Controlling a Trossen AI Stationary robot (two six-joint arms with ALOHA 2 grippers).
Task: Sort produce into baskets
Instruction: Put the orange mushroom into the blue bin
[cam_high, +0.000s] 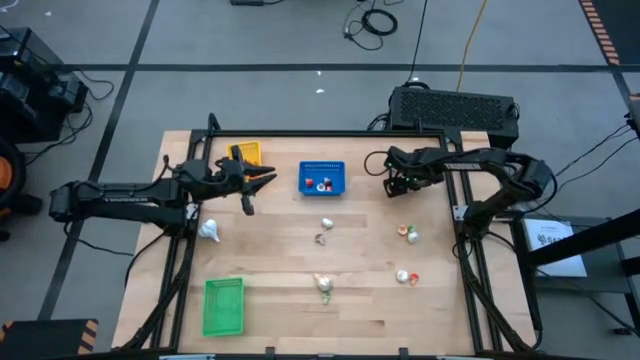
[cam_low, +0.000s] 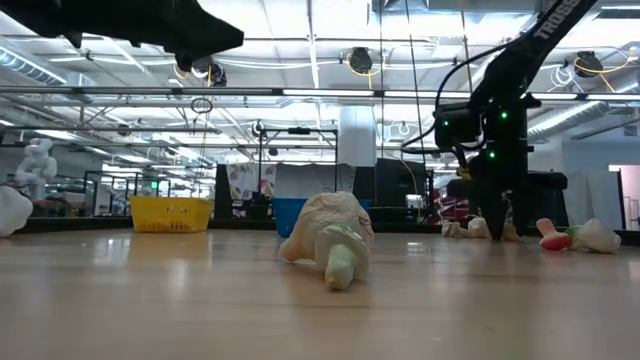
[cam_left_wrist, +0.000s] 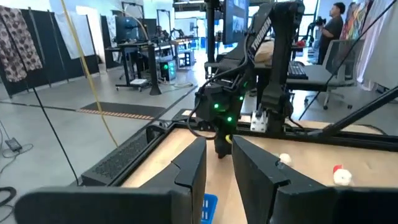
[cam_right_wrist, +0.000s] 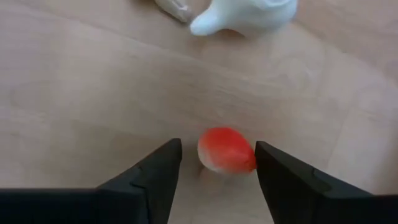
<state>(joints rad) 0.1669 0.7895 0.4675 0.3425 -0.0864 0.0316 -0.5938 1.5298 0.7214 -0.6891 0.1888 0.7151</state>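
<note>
the wooden tabletop (cam_high: 280, 300) carries three baskets: the green basket (cam_high: 223, 305) near the front left, the blue basket (cam_high: 322, 179) at the back middle with small red-and-white pieces inside, and the yellow basket (cam_high: 246, 154) at the back left, partly under the left arm. the left pincer (cam_high: 262, 180) hangs just left of the blue basket and beside the yellow one; its fingers (cam_left_wrist: 189, 165) stand a little apart with nothing seen between them. the right pincer (cam_high: 392, 186) is down at the tabletop to the right of the blue basket, its jaws spread, and a small red-and-white piece (cam_right_wrist: 226, 150) lies on the wood between them, not pinched. a whitish garlic-like bulb (cam_right_wrist: 245, 15) lies near it. more produce is scattered over the middle and right of the tabletop: a pale bulb (cam_high: 326, 223), another (cam_high: 324, 285) nearer the front, red-and-white pieces (cam_high: 406, 233) and (cam_high: 405, 276), and a white bulb (cam_high: 209, 231) on the left.
</note>
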